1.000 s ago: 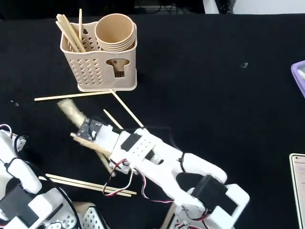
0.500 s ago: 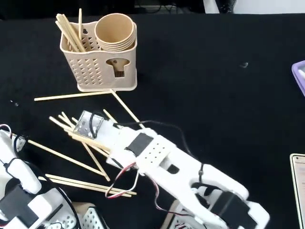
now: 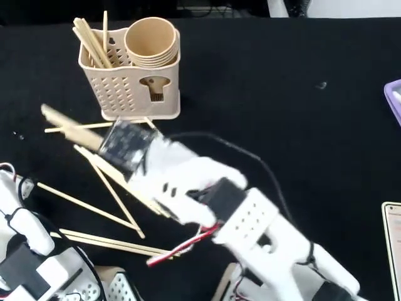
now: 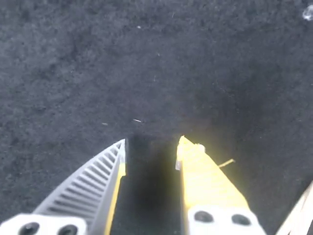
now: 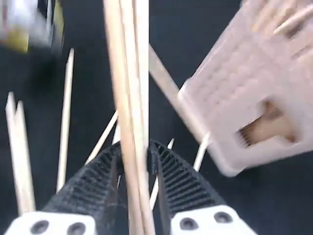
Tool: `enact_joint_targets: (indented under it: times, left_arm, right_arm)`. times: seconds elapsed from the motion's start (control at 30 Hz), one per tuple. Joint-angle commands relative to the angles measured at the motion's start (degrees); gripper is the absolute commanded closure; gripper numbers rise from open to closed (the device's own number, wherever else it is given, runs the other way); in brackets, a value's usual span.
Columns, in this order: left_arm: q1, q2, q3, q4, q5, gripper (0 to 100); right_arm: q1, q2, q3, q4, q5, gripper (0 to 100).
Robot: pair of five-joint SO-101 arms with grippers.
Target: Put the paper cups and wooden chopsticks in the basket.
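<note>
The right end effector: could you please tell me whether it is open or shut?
Shut: the right end effector clamps a bundle of wooden chopsticks between its ribbed fingers.

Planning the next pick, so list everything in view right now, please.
basket: one, beige, upright, upper left in high view.
paper cups: one stack, tan, inside basket.
stowed chopsticks: several, pale wood, basket's other compartment.
loose chopsticks: at least six, pale wood, scattered on cloth before basket.
cloth: one, black, covers table.
purple object: one, right edge, cut off.
right end effector: one, black, shut on chopstick bundle, near basket.
left end effector: one, grey and yellow, open, empty, over cloth.
</note>
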Motion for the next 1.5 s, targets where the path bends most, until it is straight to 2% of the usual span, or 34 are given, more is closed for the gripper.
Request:
enact_joint_targets:
  times: [0.0, 0.17, 0.33, 0.5, 0.67, 0.93, 1.17, 1.47]
  left_arm:
    - [4.2, -0.8, -0.7, -0.5, -0.3, 82]
    - [10.0, -0.8, 1.2, -0.5, -0.3, 82]
    - [13.8, -0.8, 2.2, -0.5, -0.4, 82]
    - [16.7, -0.8, 3.3, -0.5, -4.0, 82]
    - [17.5, -0.8, 3.4, -0.5, -4.0, 82]
    - [17.5, -0.8, 3.4, -0.5, -4.0, 82]
    - [17.5, -0.8, 3.4, -0.5, -4.0, 82]
    - [17.5, -0.8, 3.4, -0.5, -4.0, 82]
  right_arm:
    - [4.9, -2.2, -8.1, -8.4, 0.0, 98.8]
    - [5.4, 4.1, -16.0, -16.7, -1.6, 98.8]
    - [6.2, 15.5, -29.1, -17.3, -5.7, 98.8]
    - [7.6, 27.7, -44.4, -17.5, -9.5, 98.8]
    - [9.6, 41.6, -58.5, -18.8, -13.5, 98.8]
    - [12.9, 63.0, -76.8, -30.5, -13.7, 98.8]
    - [14.5, 76.9, -90.8, -30.2, -13.7, 98.8]
    - [14.5, 86.6, -102.8, -17.8, -13.7, 97.5]
